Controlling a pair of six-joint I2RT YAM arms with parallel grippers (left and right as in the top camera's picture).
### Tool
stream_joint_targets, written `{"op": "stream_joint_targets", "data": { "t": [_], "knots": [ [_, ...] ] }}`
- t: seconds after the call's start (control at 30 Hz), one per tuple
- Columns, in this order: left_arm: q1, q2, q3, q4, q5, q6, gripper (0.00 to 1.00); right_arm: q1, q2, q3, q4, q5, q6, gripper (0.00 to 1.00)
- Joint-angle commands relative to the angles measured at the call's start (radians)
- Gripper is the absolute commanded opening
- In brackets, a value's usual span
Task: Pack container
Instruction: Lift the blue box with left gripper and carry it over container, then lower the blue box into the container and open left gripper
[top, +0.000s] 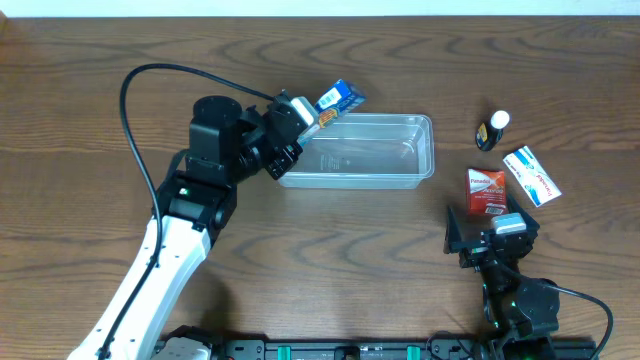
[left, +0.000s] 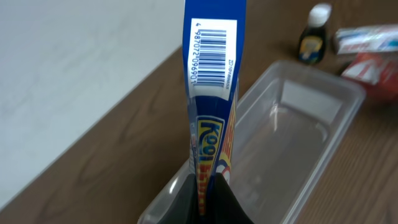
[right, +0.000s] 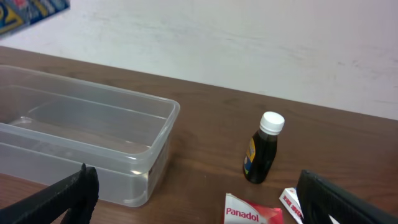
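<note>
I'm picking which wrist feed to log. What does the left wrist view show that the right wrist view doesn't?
Only left wrist: the barcode on the blue box, and the left gripper shut on that box. Only right wrist: the open right gripper and the word Panadol on the red pack. Both: the empty container and the bottle.

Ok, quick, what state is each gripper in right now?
Left gripper: shut on the blue cardboard packet with a barcode, at the left end of the clear rectangular plastic tub.
Right gripper: open, holding nothing.
</note>
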Motion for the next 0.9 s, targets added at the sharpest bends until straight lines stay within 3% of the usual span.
{"op": "stream_joint_targets", "data": {
  "t": [0.0, 0.53, 0.73, 0.87],
  "knots": [
    [-0.004, 0.022, 0.049, -0.02, -0.06, 0.05, 0.06, -0.008, -0.005, -0.003, -0.002, -0.003, -0.01, 0.99],
    [-0.068, 0.21, 0.049, -0.064, -0.059, 0.333, 0.06, -0.008, -0.005, -0.003, -0.002, -0.003, -0.01, 0.99],
    [-0.068, 0.22, 0.049, -0.064, -0.057, 0.372, 0.21, -0.008, -0.005, -0.003, -0.002, -0.003, -0.01, 0.99],
    [-0.068, 0.22, 0.049, -0.072, -0.057, 0.372, 0.26, -0.008, -0.005, -0.003, -0.002, -0.003, -0.01, 0.99]
  ]
}}
